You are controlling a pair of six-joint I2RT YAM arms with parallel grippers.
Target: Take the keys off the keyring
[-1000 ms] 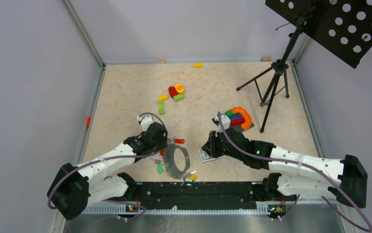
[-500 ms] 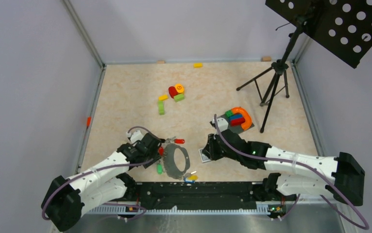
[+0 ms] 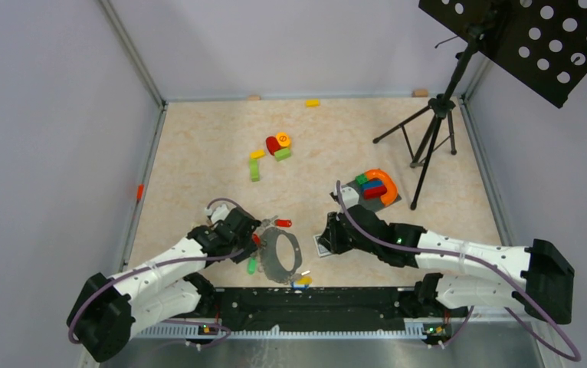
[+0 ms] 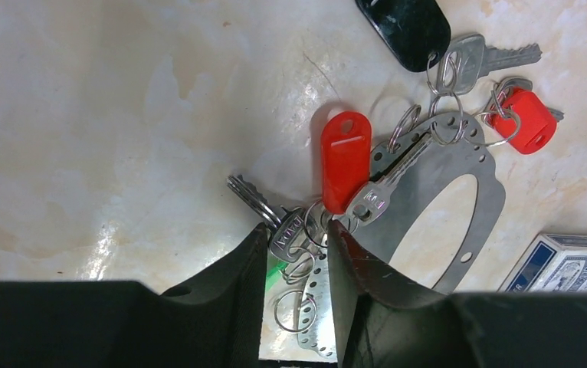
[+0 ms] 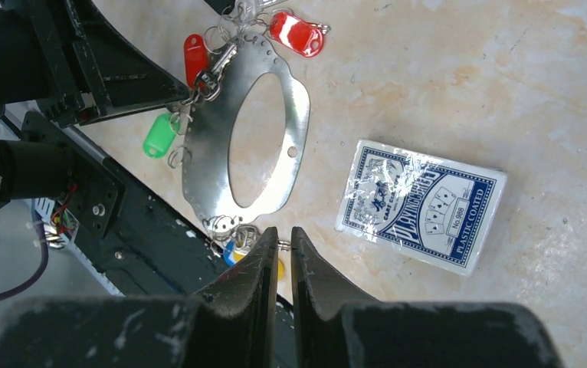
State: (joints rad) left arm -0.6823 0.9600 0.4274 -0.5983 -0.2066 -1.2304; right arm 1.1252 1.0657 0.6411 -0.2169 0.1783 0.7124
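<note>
Since a second ago my left arm [image 3: 160,264] has drawn back; the keyring [image 4: 455,153] lies unmoved at the table's [image 3: 198,153] near edge. My left gripper [image 4: 296,230] stands slightly spread astride the keys [image 4: 286,228] on its rim; the right gripper [image 5: 283,231] is pressed together near the card box [image 5: 421,203]

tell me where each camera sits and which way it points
Top external: fixed above and behind the bases, looking down at the table; left arm and right arm show.
Left wrist: on the left arm, looking down past the left gripper at the keys.
Right wrist: on the right arm, looking down past the right gripper at the card box.
Both wrist views share the keyring.
</note>
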